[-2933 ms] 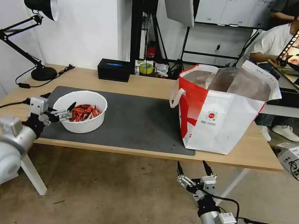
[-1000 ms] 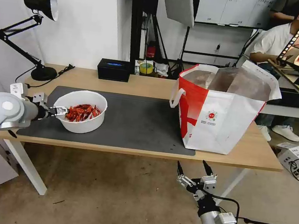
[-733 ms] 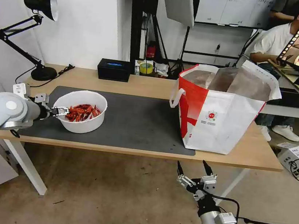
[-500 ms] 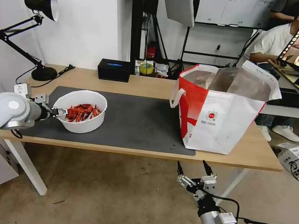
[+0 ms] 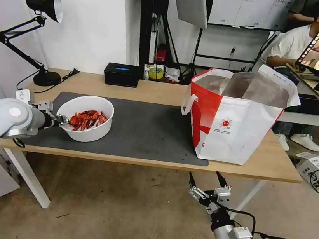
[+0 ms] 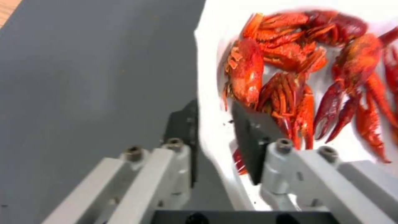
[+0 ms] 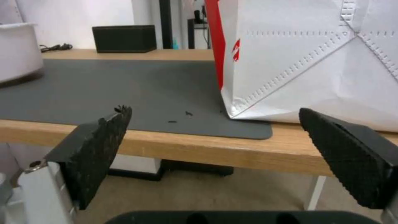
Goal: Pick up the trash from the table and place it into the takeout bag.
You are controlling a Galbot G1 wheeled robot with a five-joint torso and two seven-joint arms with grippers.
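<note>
Left pincer (image 5: 62, 119) has closed on the bowl (image 5: 87, 133) rim — bowl nudged slightly.

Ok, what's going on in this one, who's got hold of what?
The left gripper is shut on the near rim of the white bowl of red crayfish shells, one finger inside the wall and one outside. The bowl sits on the dark grey mat on the table. The takeout bag stands open at the mat's right end. The right gripper hangs open below the table edge, holding nothing.
</note>
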